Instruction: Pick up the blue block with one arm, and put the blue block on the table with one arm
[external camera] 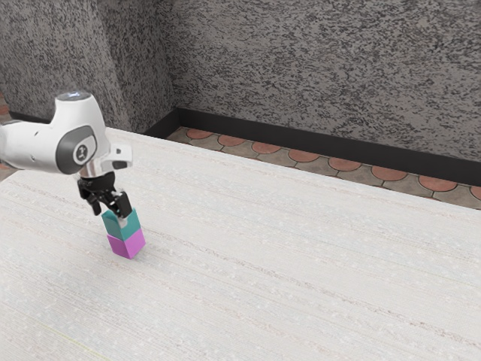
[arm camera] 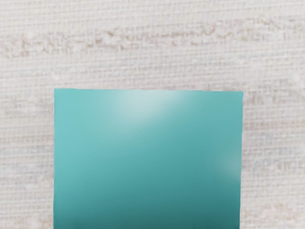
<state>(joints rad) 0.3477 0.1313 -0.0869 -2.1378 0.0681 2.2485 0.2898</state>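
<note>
Teal square-sided block (external camera: 130,225) sits atop a magenta block (external camera: 127,244) on the whitish table (external camera: 301,286), my black gripper (external camera: 110,213) at its top; whether the jaws pinch it, I cannot tell.

My gripper (external camera: 110,217) is down at the teal block (external camera: 131,225), stacked on the magenta block (external camera: 128,245), well in from the pale tabletop's (external camera: 301,256) far edge. Past that edge: tiled floor (external camera: 304,156), black baseboard (external camera: 301,138), speckled gray wall (external camera: 323,68).
</note>
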